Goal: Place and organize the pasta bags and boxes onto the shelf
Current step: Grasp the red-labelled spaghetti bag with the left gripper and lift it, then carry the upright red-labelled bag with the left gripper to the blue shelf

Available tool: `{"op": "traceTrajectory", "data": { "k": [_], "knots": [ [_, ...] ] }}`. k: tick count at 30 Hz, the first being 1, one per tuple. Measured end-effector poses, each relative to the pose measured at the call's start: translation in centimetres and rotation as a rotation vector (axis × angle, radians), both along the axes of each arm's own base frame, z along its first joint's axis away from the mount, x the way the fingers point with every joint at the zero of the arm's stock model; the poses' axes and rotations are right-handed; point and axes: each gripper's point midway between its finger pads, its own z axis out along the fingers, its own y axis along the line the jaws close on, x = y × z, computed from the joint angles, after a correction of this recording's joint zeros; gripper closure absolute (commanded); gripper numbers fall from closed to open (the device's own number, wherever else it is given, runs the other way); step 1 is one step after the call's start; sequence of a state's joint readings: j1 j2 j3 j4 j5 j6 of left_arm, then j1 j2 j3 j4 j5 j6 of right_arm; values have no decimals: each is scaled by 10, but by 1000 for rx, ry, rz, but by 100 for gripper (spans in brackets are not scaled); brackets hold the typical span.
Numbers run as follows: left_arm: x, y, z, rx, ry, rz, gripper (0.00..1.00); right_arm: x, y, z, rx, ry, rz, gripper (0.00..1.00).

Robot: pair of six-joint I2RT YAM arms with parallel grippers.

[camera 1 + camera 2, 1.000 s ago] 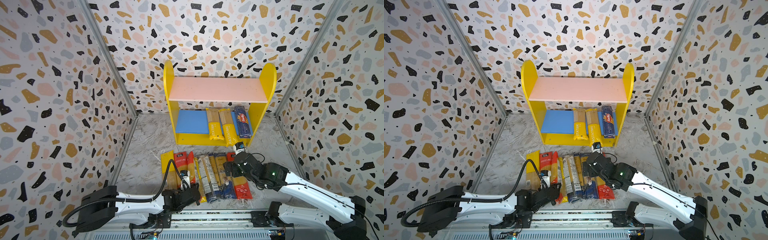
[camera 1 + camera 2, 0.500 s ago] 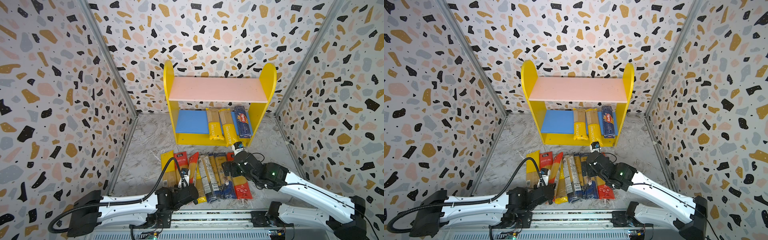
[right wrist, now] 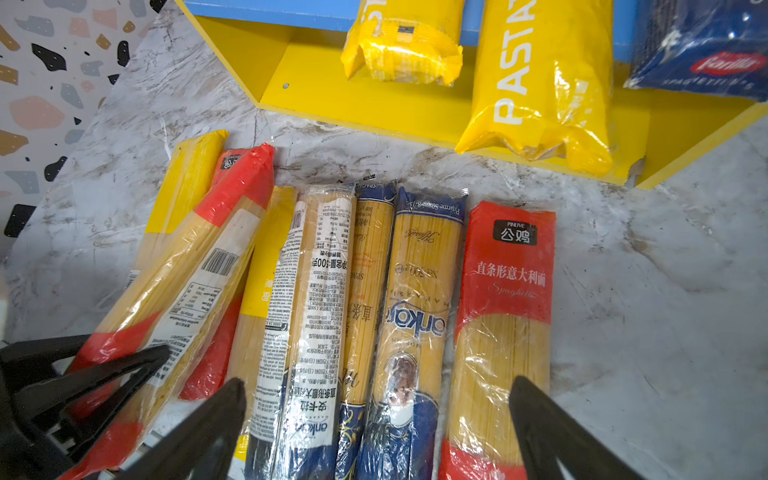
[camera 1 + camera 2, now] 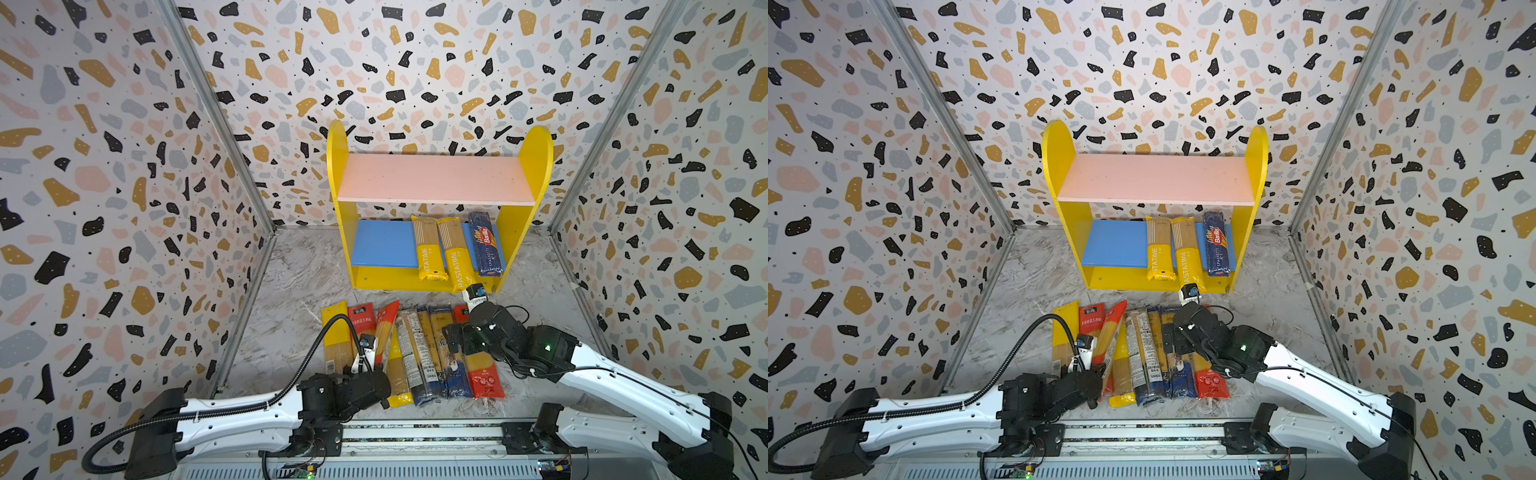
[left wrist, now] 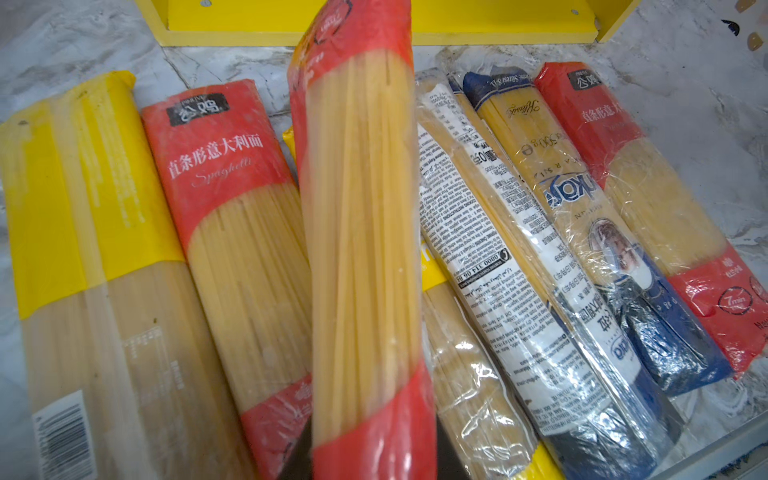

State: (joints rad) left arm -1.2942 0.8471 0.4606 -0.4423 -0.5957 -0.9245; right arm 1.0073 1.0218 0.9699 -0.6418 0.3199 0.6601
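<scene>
Top views: shelf (image 4: 434, 178) sits at the back edge of the bench (image 4: 299, 291). Blue lower board (image 4: 382, 243) holds 3 packs, all at its right end: 2 yellow PASTATIME packs (image 4: 430, 249) + Barilla pack (image 4: 484, 245), front ends overhanging. Other packs lie in a row on the bench between shelf and front edge. L gripper (image 4: 376, 368) clamped on red spaghetti pack (image 4: 387, 326), far end tilted up above the row. R gripper (image 4: 469, 345) over the row's right part, jaws wide.

L wrist: red spaghetti pack (image 5: 365, 249) runs up centre; red pack w/ Chinese text (image 5: 224, 232) lies flat beside it.

R wrist: R gripper fingers (image 3: 552, 428) straddle white-label ankara pack (image 3: 307, 311), 2 navy-and-clear packs (image 3: 415, 311) and rightmost red pack (image 3: 507, 332); contact can't tell. L gripper's black fingers (image 3: 104, 374) pinch the tilted pack.
</scene>
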Motion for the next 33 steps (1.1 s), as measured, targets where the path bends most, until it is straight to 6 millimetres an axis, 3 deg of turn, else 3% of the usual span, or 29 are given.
{"op": "traceTrajectory", "data": {
  "k": [19,26,33],
  "knots": [
    [24,-1,90,1,-208,28,100,2,4,28,52,-39,23,1],
    [57,-5,121,83,-276,92,100,3,5,44,78,-60,31,1],
    [95,4,125,163,-287,150,100,3,-4,50,90,-64,18,1]
  ]
}}
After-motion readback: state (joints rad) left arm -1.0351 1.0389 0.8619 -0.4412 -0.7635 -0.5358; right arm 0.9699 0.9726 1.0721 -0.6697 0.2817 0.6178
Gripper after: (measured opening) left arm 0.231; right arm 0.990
